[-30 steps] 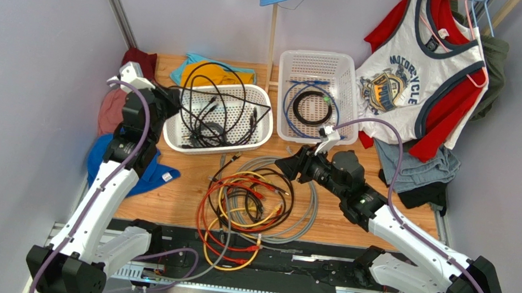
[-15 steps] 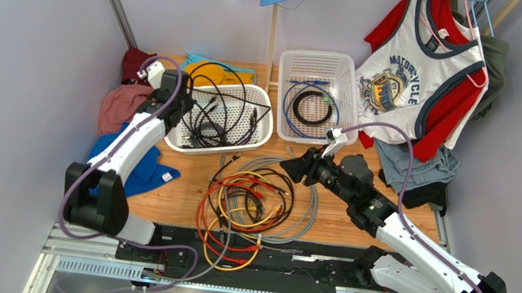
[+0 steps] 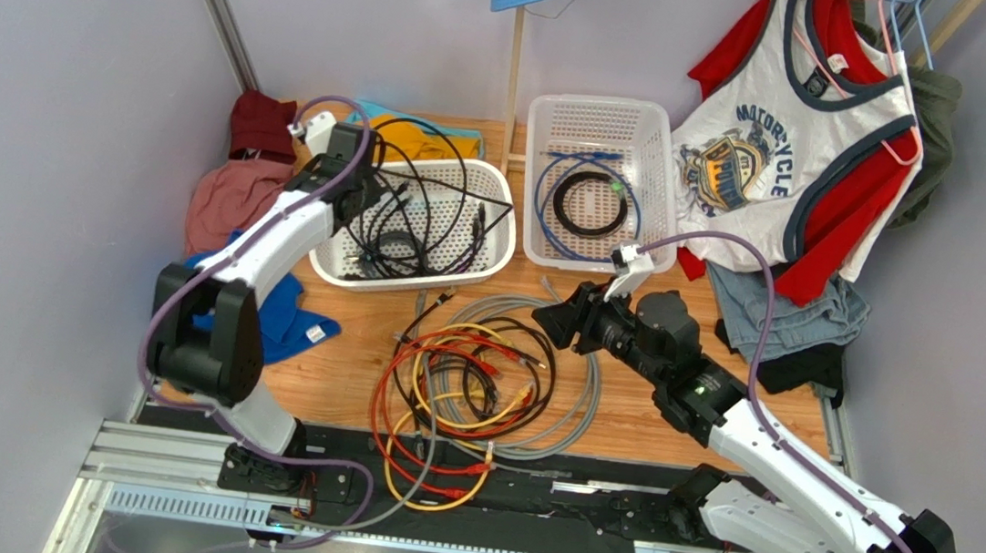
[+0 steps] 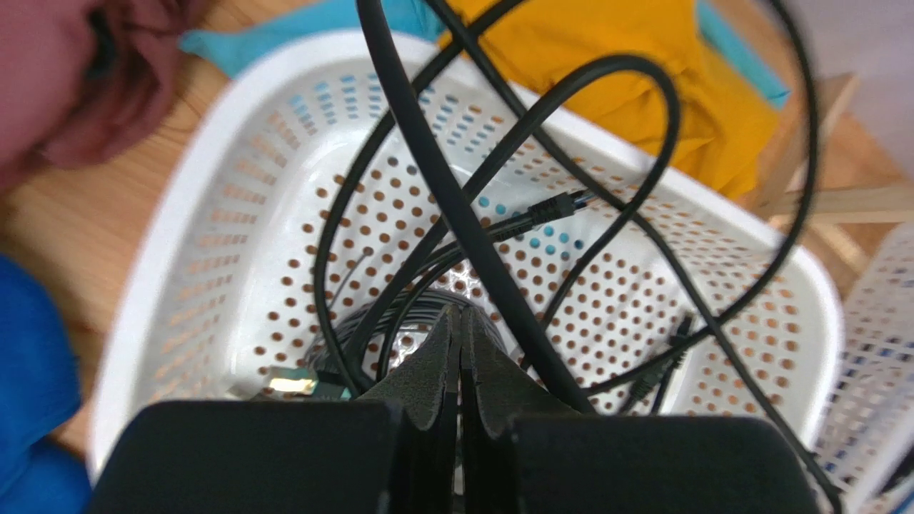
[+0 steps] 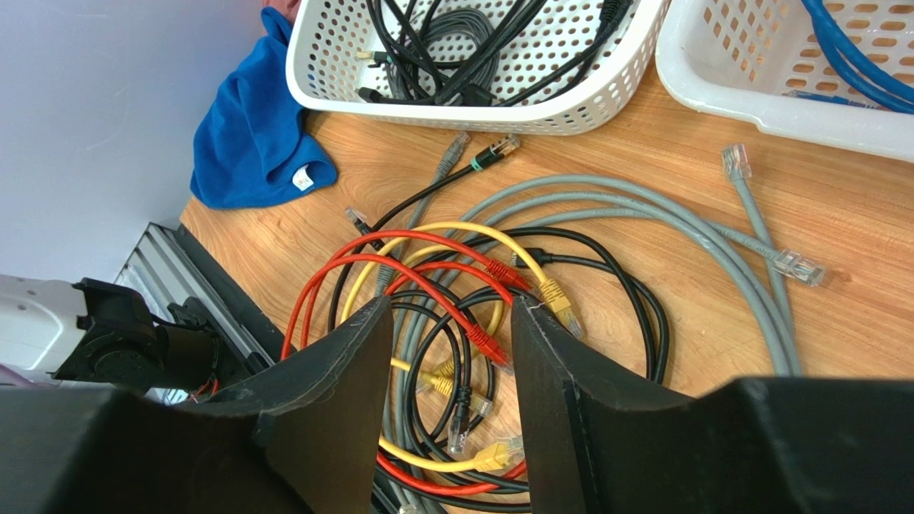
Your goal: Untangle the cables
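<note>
A tangled bundle of red, yellow, black and grey cables (image 3: pixel 474 385) lies on the wooden table; it also shows in the right wrist view (image 5: pixel 472 289). More black cables (image 3: pixel 416 214) loop in and above the left white basket (image 3: pixel 402 281), seen close in the left wrist view (image 4: pixel 461 214). My left gripper (image 3: pixel 358 197) hangs over this basket's left part with its jaws shut (image 4: pixel 461 321); nothing shows between them, and a thick black cable passes beside them. My right gripper (image 3: pixel 560 318) is open and empty (image 5: pixel 451 316), just above the bundle's far right side.
The right white basket (image 3: pixel 609 105) holds a blue cable and a black coil (image 3: pixel 596 205). A blue cloth (image 3: pixel 280 323), a pink cloth (image 3: pixel 224 200) and a yellow cloth (image 3: pixel 403 141) surround the left basket. Hanging shirts (image 3: pixel 781 142) and folded jeans (image 3: pixel 783 321) fill the right.
My left gripper has turned and come lower, over the left basket. My right gripper has shifted slightly.
</note>
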